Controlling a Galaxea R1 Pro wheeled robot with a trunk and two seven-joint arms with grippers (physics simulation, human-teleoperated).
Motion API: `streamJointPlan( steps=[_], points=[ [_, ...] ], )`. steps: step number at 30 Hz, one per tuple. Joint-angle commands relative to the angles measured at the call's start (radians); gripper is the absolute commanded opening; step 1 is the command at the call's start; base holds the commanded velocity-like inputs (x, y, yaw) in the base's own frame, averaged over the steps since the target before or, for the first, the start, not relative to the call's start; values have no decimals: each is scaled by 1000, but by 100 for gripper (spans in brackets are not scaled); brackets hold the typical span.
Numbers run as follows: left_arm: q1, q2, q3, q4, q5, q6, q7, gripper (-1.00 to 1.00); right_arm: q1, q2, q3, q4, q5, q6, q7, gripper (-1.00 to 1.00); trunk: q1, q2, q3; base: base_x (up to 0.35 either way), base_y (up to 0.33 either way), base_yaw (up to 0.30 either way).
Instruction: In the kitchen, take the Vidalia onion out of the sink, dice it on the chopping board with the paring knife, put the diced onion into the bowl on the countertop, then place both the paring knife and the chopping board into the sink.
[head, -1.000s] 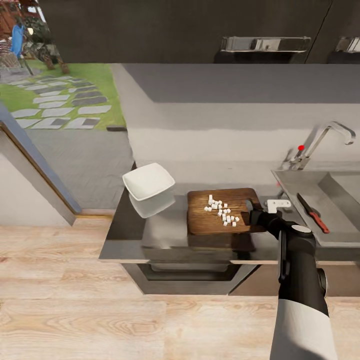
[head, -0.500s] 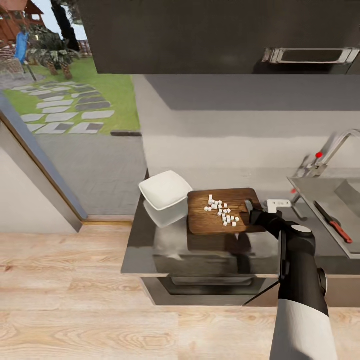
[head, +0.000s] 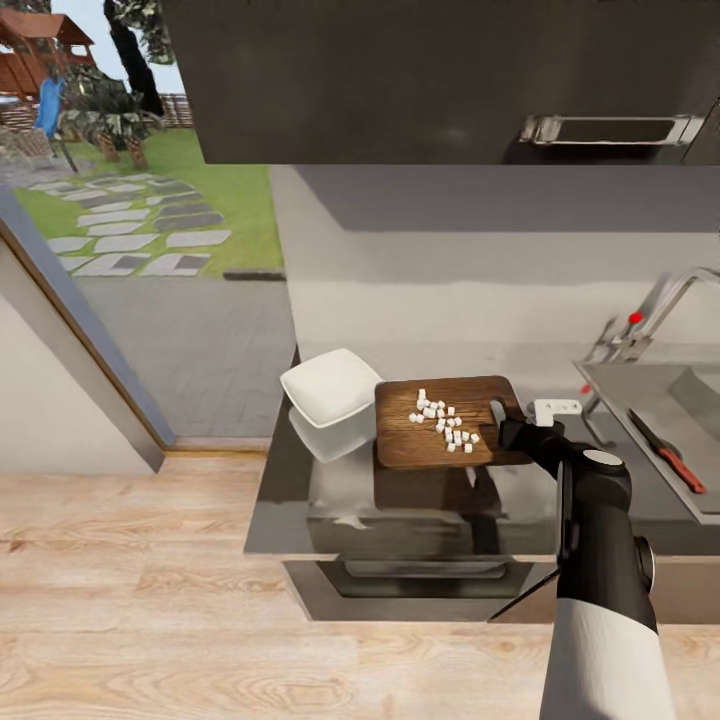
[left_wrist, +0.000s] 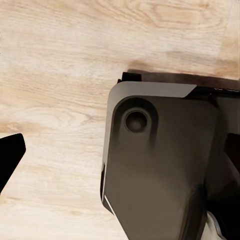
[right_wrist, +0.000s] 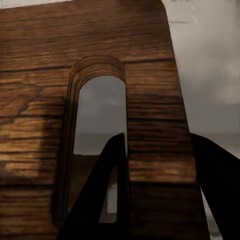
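Observation:
The chopping board (head: 400, 448) is held a little above the countertop (head: 285, 512), its shadow lying beneath it. Several white cubes of diced onion (head: 443, 422) lie on its middle. My right gripper (head: 508, 432) is shut on the board's handle end. In the right wrist view the two dark fingers (right_wrist: 102, 195) clamp the wood strip beside the oval slot (right_wrist: 100, 115) of the board (right_wrist: 150, 55). The white bowl (head: 330, 388) sits on the countertop, touching or nearly touching the board's left edge. The red-handled paring knife (head: 668, 452) lies in the sink (head: 630, 385) at the right.
The chrome tap (head: 665, 298) with a red dot stands behind the sink. Dark wall cabinets (head: 430, 80) hang above. The counter ends just left of the bowl, beside a glass door onto a garden. The left wrist view looks down at the wood floor (left_wrist: 60, 65) and my dark base (left_wrist: 160, 165).
The camera has shifted left along the counter. The held board kept its place in view while the bowl, sink and knife slid right, so the board now stands closer to the bowl.

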Motion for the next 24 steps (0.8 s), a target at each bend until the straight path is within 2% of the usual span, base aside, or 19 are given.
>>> streamJointPlan(
  steps=[1,11,17,19,21,24],
  points=[
    [0,1,-9,-1,9,1,6,100,-1,1,-2,-1,10,2,10,-100,1,-2,0,107,58,0],
    [0,1,-9,-1,9,1,6,100,-1,1,-2,-1,10,2,10,-100,1,-2,16,201,162,0],
    [0,1,-9,-1,9,0,6,100,-1,1,-2,-1,13,2,10,-100,1,-2,18,57,46,0],
    [0,1,-9,-1,9,0,6,100,-1,1,-2,-1,29,3,10,-100,1,-2,18,5,4,0],
    [0,0,-9,-2,9,1,6,100,-1,1,-2,-1,71,3,10,-100,1,-2,18,1,1,0],
    [0,0,-9,-4,9,2,6,100,-1,1,-3,-1,93,3,11,-100,1,-2,18,0,0,0]
  ],
)
